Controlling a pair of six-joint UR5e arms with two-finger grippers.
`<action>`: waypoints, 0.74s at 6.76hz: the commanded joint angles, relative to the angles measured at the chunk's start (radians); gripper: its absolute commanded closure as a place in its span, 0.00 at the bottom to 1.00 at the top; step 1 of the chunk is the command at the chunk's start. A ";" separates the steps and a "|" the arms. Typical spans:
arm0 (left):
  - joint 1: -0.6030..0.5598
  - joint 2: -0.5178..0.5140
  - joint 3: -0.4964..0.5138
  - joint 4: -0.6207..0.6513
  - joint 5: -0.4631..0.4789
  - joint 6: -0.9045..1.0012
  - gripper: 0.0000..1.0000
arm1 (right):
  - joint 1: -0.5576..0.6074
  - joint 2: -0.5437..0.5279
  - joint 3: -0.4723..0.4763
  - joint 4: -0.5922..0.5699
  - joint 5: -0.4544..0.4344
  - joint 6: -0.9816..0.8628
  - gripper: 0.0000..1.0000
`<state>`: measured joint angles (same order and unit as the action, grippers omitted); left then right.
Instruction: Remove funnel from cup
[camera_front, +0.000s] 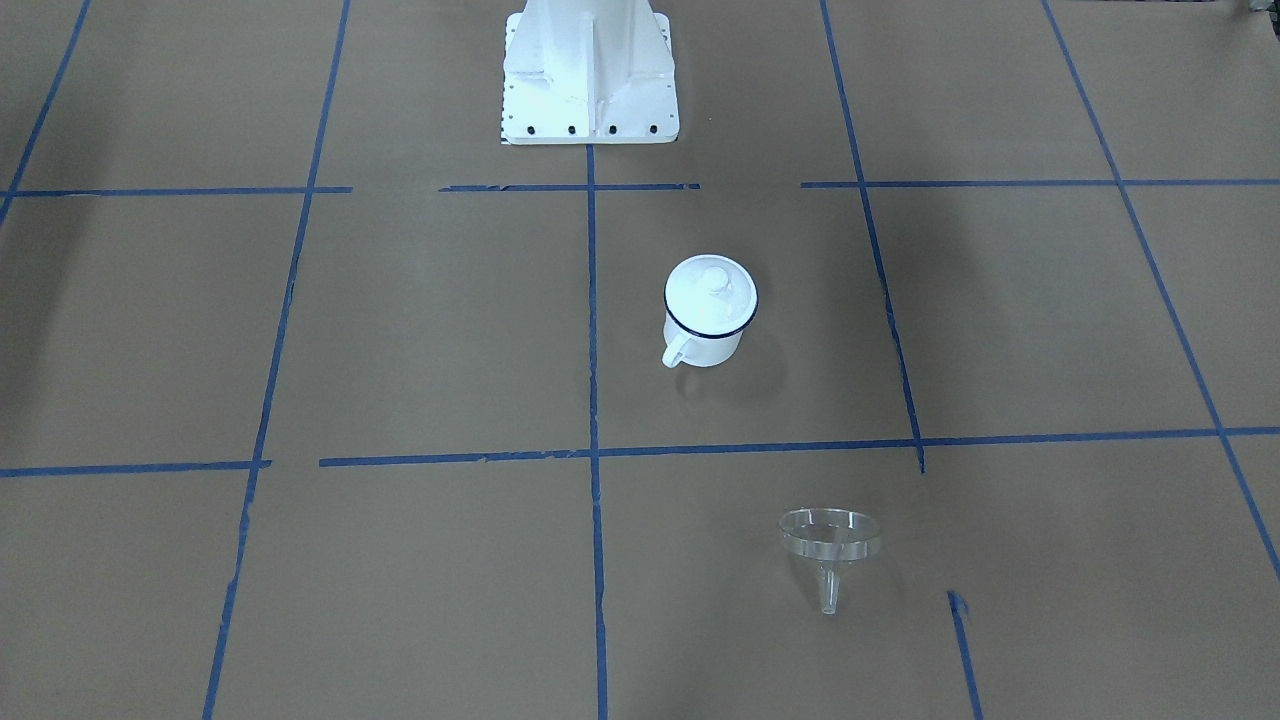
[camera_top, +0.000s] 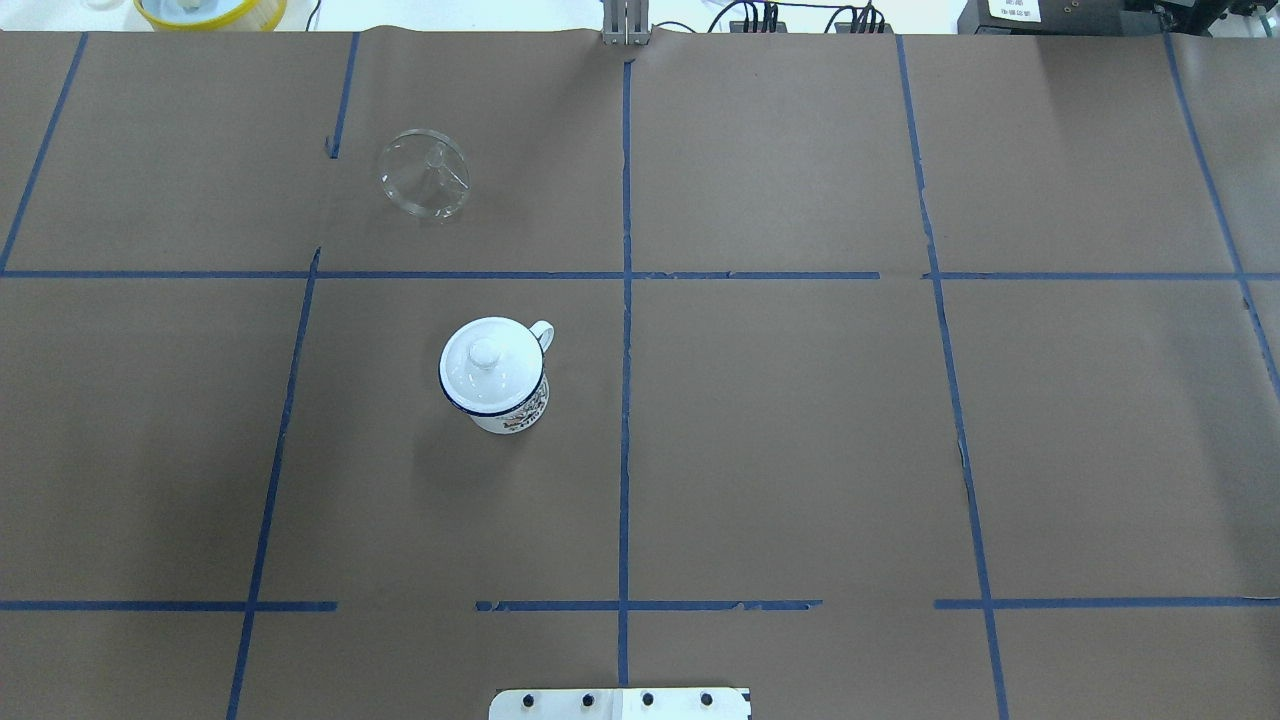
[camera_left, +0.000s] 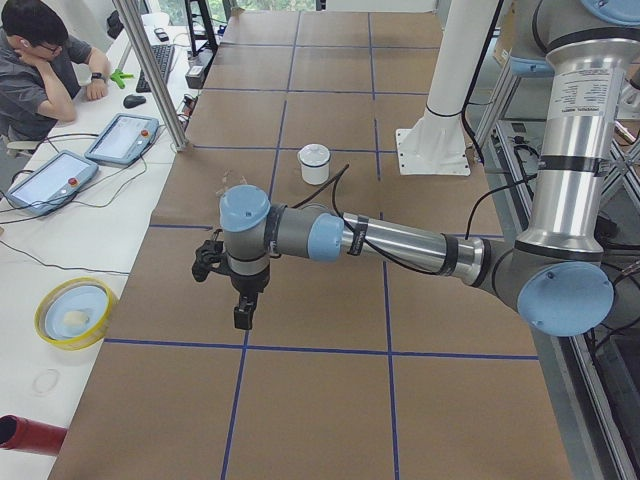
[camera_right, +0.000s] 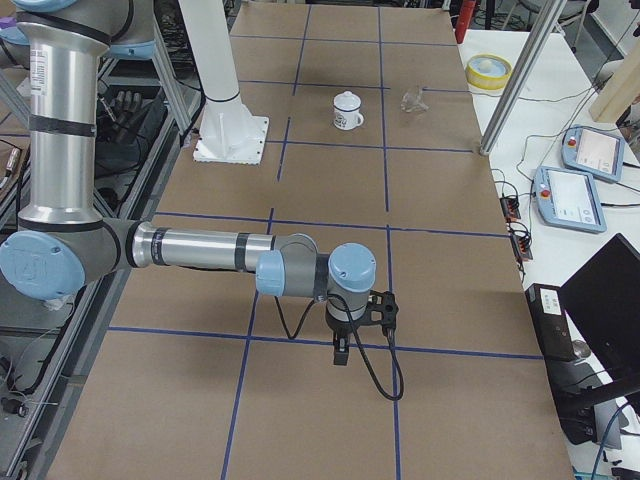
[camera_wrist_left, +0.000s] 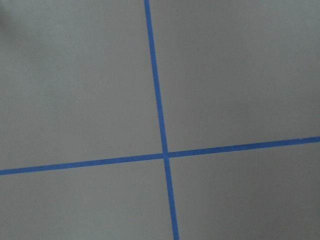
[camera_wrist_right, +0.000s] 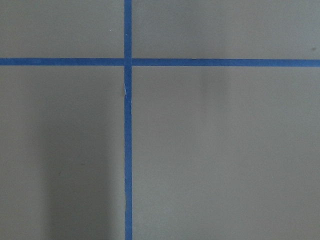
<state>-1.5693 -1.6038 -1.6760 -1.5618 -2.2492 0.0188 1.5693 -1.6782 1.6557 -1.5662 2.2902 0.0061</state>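
Note:
The cup (camera_front: 703, 340) is a white enamel mug with a dark blue rim, standing upright near the table's middle with a white knobbed lid (camera_front: 711, 293) on it. It also shows in the overhead view (camera_top: 510, 410). The clear funnel (camera_front: 830, 540) lies on its side on the brown paper, apart from the cup, toward the operators' side; it also shows in the overhead view (camera_top: 424, 175). My left gripper (camera_left: 243, 316) hangs over the table's left end, far from both. My right gripper (camera_right: 341, 354) hangs over the right end. I cannot tell whether either is open or shut.
The white robot base (camera_front: 590, 70) stands behind the cup. A yellow bowl (camera_left: 72, 312) sits on the side desk past the table's far edge. An operator (camera_left: 40, 60) and teach pendants (camera_left: 120, 138) are at that desk. Blue tape lines grid the paper.

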 joint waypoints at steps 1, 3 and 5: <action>-0.005 0.050 0.094 -0.119 -0.060 0.006 0.00 | 0.000 0.000 0.001 0.000 0.000 0.000 0.00; -0.005 0.050 0.107 -0.122 -0.070 0.001 0.00 | 0.000 0.000 0.001 0.000 0.000 0.000 0.00; -0.005 0.045 0.098 -0.109 -0.070 -0.005 0.00 | 0.000 0.000 0.001 0.000 0.000 0.000 0.00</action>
<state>-1.5733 -1.5561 -1.5750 -1.6765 -2.3185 0.0179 1.5693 -1.6782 1.6566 -1.5662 2.2902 0.0061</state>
